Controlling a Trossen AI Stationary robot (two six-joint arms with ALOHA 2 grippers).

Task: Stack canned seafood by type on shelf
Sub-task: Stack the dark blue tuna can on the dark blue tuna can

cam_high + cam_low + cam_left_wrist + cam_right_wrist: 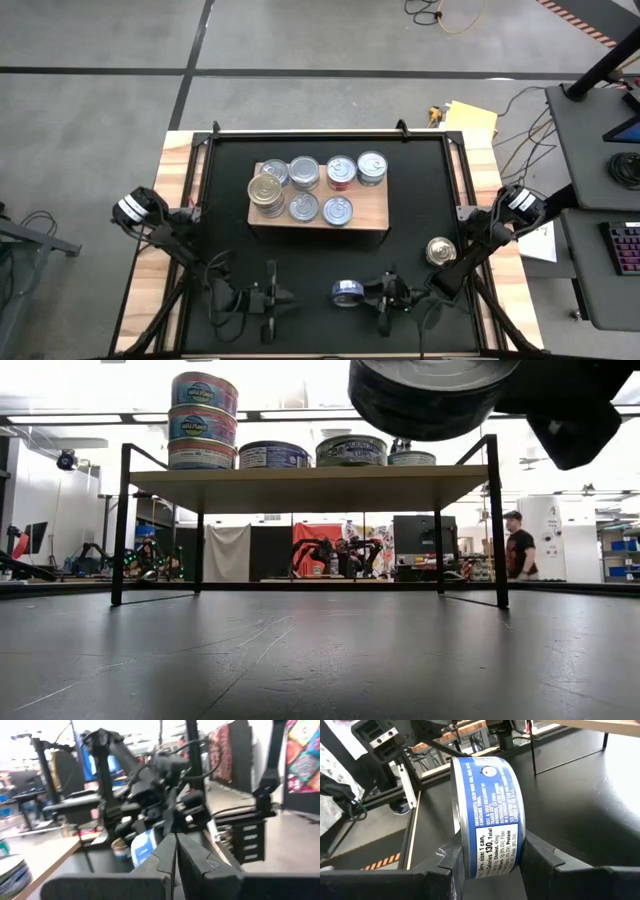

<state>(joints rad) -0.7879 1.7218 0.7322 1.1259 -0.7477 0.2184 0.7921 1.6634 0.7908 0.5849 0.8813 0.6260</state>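
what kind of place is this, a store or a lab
Most likely a robotics lab or workshop, not a store. The shelf sits on a black test table between two robot arms, desks with a keyboard stand beside it, and cables trail over the concrete floor.

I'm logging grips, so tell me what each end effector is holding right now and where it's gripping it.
The right end effector holds a blue-labelled can on edge, fingers pressing its two flat ends. The left end effector is shut and holds nothing.

Tins stacked three high at ten o'clock on the shelf, another can hanging dark at one o'clock.
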